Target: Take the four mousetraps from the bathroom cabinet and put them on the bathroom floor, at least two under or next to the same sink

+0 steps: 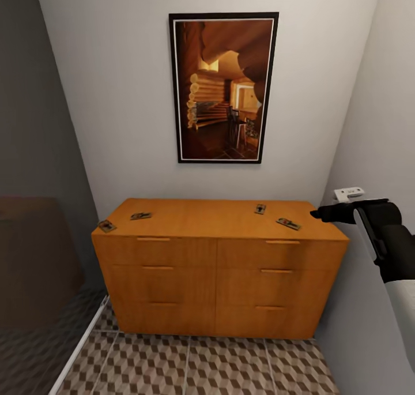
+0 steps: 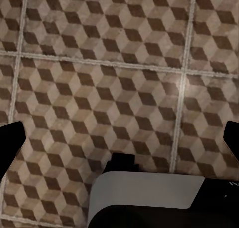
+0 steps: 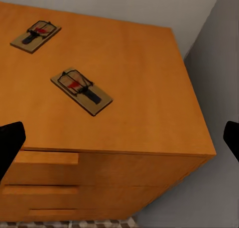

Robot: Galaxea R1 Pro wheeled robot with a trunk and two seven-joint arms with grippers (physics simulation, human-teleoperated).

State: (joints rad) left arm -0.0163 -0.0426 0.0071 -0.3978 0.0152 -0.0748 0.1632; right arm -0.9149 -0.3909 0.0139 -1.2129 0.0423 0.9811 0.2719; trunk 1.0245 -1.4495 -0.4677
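- Tan wooden mousetraps, 4 of them, all lie on top of the cabinet [image 1: 219,256], none on the floor yet: far-left trap [image 1: 106,226] at the left front corner, partly over the edge; second trap [image 1: 140,215] just inboard of it; third trap [image 1: 260,209] toward the right rear; nearest trap [image 1: 288,224] by the right front edge.
- R wrist view looks down at the nearest trap [image 3: 81,91] w/ the third trap [image 3: 36,36] beyond it; both flat, spring bars up, red mark showing.
- Right gripper [image 1: 323,213] hovers off the cabinet's right end, near the nearest trap but apart from it, holding nothing. Its dark tips sit at both side edges of the R wrist view, so jaws look spread wide.
- Left gripper [image 2: 119,138] points down at the bathroom floor [image 2: 99,78], tips likewise far apart, nothing between them.
- Step in hand, as I judge it: approach for the 1st pick; task barely begun.
- Next move prob needs: bring R gripper in over the nearest trap, line jaws across its narrow width, drop low. Board is thin & flat, so grip must catch the edges.
- Wall is close on the right, so little room to swing.
- Sink not in sight; placing will need a turn away.
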